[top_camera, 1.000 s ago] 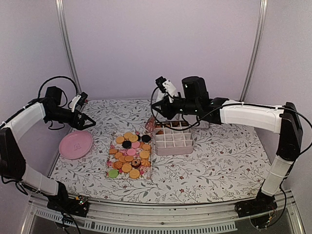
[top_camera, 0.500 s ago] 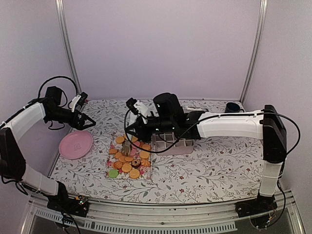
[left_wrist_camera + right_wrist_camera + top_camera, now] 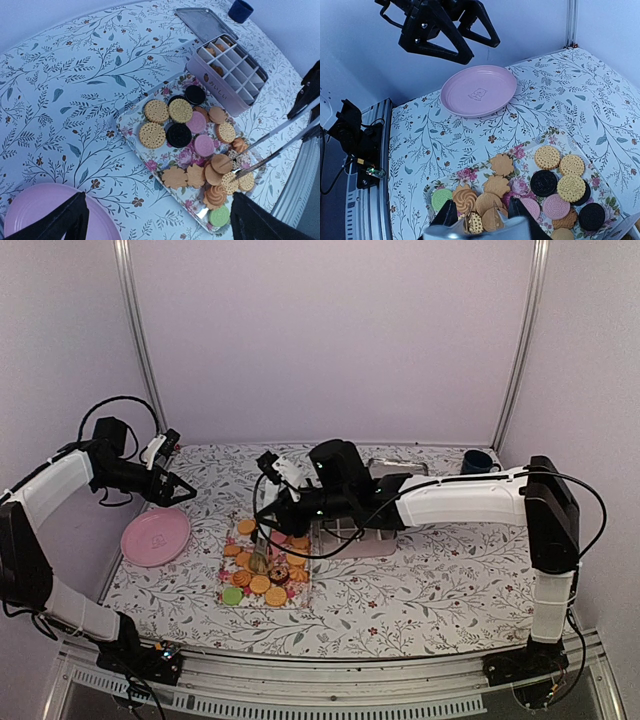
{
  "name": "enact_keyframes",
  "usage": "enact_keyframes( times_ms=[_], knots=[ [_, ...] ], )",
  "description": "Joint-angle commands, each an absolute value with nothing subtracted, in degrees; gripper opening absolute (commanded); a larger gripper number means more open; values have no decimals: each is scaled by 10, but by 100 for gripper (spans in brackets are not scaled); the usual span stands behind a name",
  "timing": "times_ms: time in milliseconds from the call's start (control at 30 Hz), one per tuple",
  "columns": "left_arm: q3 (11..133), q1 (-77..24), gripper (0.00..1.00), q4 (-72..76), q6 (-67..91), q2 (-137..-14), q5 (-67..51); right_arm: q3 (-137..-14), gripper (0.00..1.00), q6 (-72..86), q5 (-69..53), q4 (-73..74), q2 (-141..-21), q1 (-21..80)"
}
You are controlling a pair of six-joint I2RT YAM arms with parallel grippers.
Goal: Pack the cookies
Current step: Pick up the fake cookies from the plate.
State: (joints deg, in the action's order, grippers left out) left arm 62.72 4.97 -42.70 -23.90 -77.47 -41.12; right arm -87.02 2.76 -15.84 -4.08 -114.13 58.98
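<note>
Many cookies point(image 3: 262, 562) lie on a floral tray point(image 3: 232, 543): tan, black, pink and one green. They also show in the left wrist view point(image 3: 179, 135) and the right wrist view point(image 3: 544, 184). My right gripper point(image 3: 275, 512) is over the tray, shut on metal tongs point(image 3: 280, 140). The tong tips sit among the tan cookies at the tray's near end point(image 3: 492, 220). A pink compartment box point(image 3: 230, 75) holding a few cookies stands right of the tray, partly hidden under the right arm in the top view. My left gripper point(image 3: 175, 490) is open and empty above the far left of the table.
A pink plate point(image 3: 155, 536) lies left of the tray. The box's metal lid point(image 3: 202, 22) lies behind the box. A dark blue cup point(image 3: 477, 460) stands at the back right. The right arm stretches across the middle of the table.
My right arm swung left from the compartment box to the tray and lowered the tongs onto the near cookies. The left arm has not moved.
</note>
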Motion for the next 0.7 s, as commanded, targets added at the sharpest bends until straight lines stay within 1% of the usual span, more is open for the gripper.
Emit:
enact_keyframes(
  times_ms=[0,467,533,667],
  knots=[
    [628,47,99,-424,-239,-768,-417,-866,35,36,-167,-66,-1143,591],
    [631,47,99,-425,-238,-764,-418,-873,36,16,-143,-61,-1169,591],
    [631,47,99,-425,-238,-766,-419,-873,33,17,-140,-61,-1168,591],
    [633,47,99,-425,-237,-769,-422,-878,23,14,-122,-60,-1159,591]
  ],
)
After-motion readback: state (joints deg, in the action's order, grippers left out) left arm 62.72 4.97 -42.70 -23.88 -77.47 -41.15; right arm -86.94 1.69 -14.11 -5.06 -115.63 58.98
